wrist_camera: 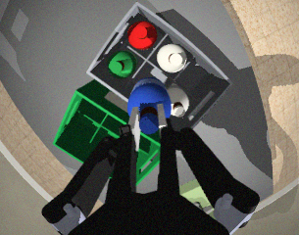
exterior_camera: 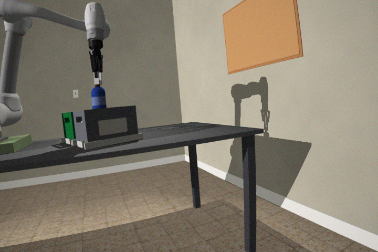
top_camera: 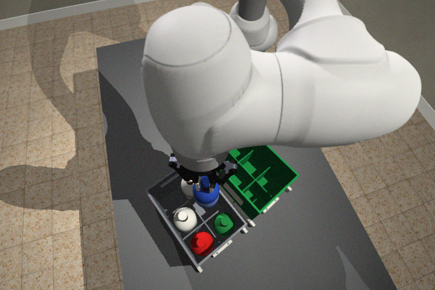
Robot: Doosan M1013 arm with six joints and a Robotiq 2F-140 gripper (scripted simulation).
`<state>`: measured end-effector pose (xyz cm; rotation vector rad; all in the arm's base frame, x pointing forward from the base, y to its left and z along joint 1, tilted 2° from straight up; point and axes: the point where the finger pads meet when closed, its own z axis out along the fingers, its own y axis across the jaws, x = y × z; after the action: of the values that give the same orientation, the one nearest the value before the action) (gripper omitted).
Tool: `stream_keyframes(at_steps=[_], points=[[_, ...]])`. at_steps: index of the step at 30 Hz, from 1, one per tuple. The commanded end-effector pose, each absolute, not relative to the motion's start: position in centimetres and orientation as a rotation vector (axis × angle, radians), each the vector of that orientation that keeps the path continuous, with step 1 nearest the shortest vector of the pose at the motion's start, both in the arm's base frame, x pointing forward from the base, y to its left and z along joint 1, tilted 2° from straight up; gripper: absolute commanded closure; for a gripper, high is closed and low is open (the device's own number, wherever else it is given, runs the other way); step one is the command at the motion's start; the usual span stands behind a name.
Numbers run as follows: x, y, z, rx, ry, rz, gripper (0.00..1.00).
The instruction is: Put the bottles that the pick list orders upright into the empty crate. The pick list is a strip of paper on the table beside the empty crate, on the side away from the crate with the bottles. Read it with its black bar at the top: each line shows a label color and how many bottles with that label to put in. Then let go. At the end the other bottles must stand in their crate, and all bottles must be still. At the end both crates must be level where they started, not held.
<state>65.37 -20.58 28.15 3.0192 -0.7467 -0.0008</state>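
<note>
Lifting a blue bottle by its neck

The dark grey, open-topped crate [top_camera: 172,228] [exterior_camera: 91,127] [wrist_camera: 183,42] stands nearest in the exterior view. Above its rim, the round-shouldered blue bottle [top_camera: 206,198] [exterior_camera: 98,101] [wrist_camera: 149,92] hangs upright, its base hidden. The black two-finger gripper [top_camera: 204,187] [exterior_camera: 97,79] [wrist_camera: 148,114] is closed narrowly on its slim neck, probably to keep fingers above the dividers. Red, green and white bottles stand below in compartments, which should steady them. Beyond waits the bright green, divided crate [top_camera: 283,160] [exterior_camera: 68,127] [wrist_camera: 67,117], the likely destination. No readable pick list shows, so the order cannot be confirmed.
</note>
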Motion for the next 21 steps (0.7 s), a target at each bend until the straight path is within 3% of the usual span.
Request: stream_keyframes(at_steps=[1, 21], points=[[65.4, -20.6, 28.6, 3.019, -0.747, -0.001, 1.0], [64.6, -19.9, 29.6, 3.019, -0.747, -0.001, 1.0]])
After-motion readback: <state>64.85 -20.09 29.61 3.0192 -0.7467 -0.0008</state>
